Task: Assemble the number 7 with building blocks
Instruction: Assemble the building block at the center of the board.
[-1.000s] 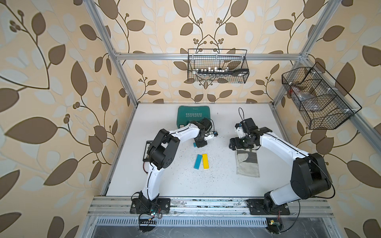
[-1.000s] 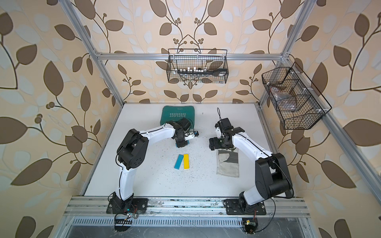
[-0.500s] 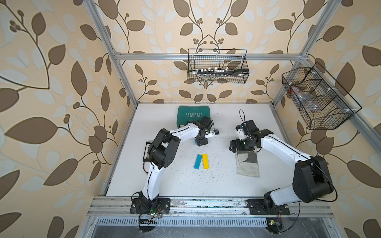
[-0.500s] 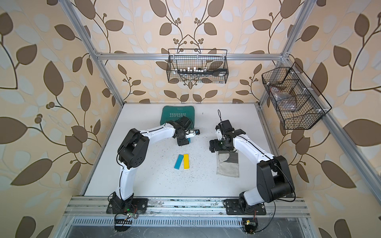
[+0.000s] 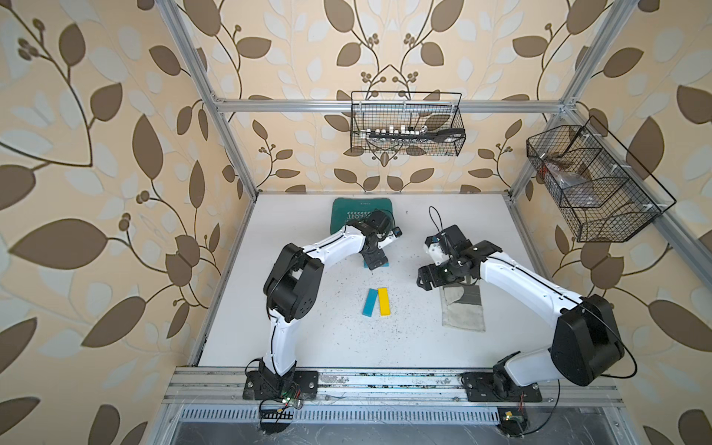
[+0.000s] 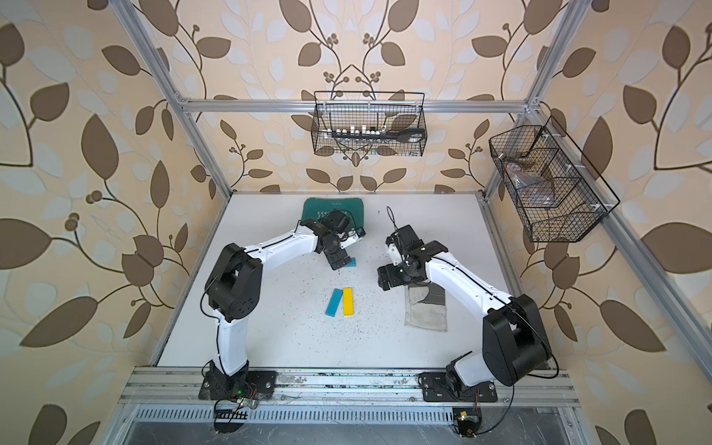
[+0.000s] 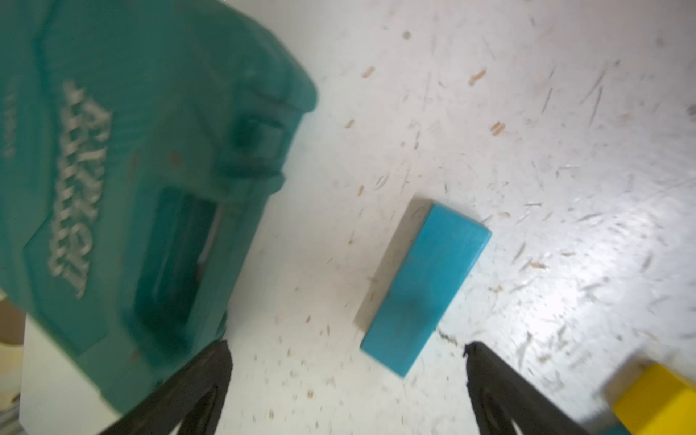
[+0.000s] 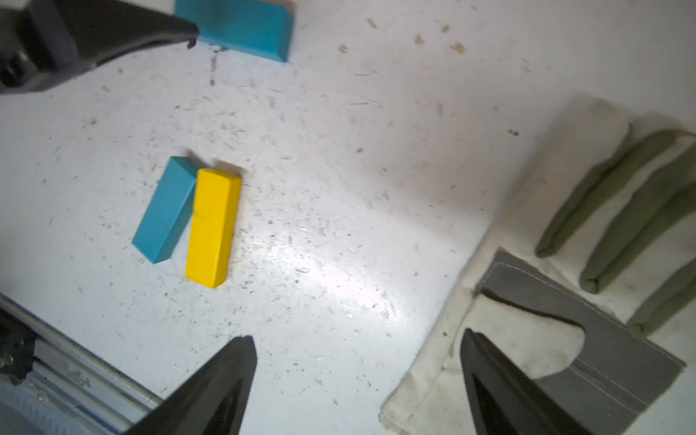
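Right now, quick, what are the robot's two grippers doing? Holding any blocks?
Left gripper: open, holding nothing; a teal block lies loose right by it.
Right gripper: open, holding nothing.

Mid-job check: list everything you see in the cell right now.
Yellow block: one, yellow, mid-table.
Teal-blue blocks: two, teal; one touching the yellow block at one end, one alone, nearer the tool case.
Tool case: one, green, back of table.
Work glove: one, grey and off-white, under the right arm.
Wire baskets: two, black, back wall and right wall.
Table: one, white, speckled.
Left gripper: black, open, by the lone teal block.
Right gripper: black, open, empty, at the glove's edge.
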